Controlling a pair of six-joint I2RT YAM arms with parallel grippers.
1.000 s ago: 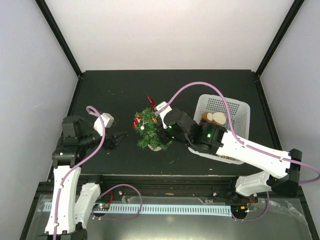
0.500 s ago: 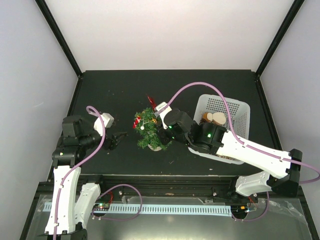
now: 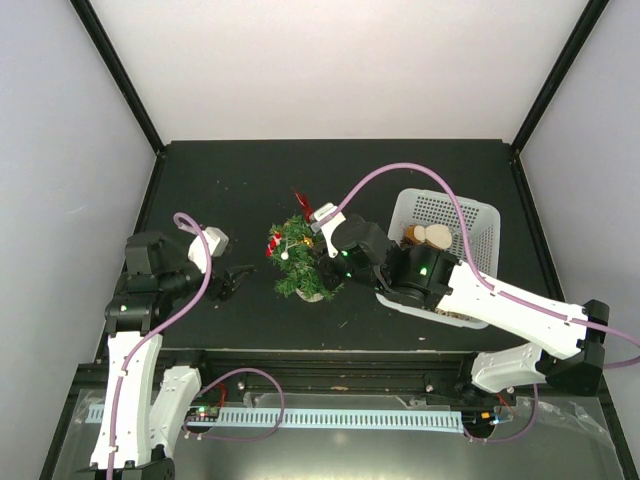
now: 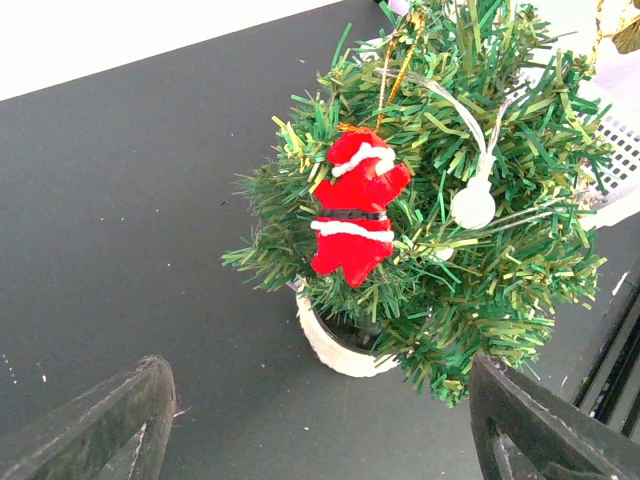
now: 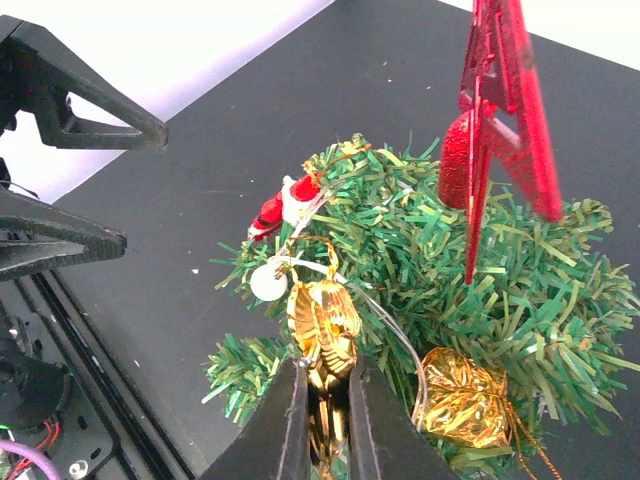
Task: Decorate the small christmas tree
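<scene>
1. While pinching a gold ornament (image 5: 322, 325) between the nearly closed jaws of the right gripper (image 5: 322, 388), pressed into the near foliage of the small christmas tree (image 5: 480, 270); upright on its white base at the centre of the top view, just left of the white mesh basket (image 3: 470, 215)
2. At middle left of the top view, holding nothing in the left gripper (image 3: 237, 281); jaws spread wide, aimed at the tree, near it but apart
3. Already hanging in the branches: a Santa figure (image 4: 355, 215), a white ball (image 4: 472, 207), a red glitter topper (image 5: 500, 120) and a gold parcel (image 5: 462, 397)
4. Likely hazard: dragging or tipping the tree on pulling back, caused by the gold cord snagging on needles or a finger; judged light and unanchored on a narrow base
5. Second hazard: losing the ornament down through the branches on letting go too soon; cannot tell whether its loop sits around a twig
6. Third hazard: brushing the Santa figure or white ball loose with the wrist
7. Underneath, a matte black table (image 3: 220, 190) with a few pale specks; around it, plain white walls and black corner posts; inside the basket, pale wooden slices (image 3: 428, 237)
</scene>
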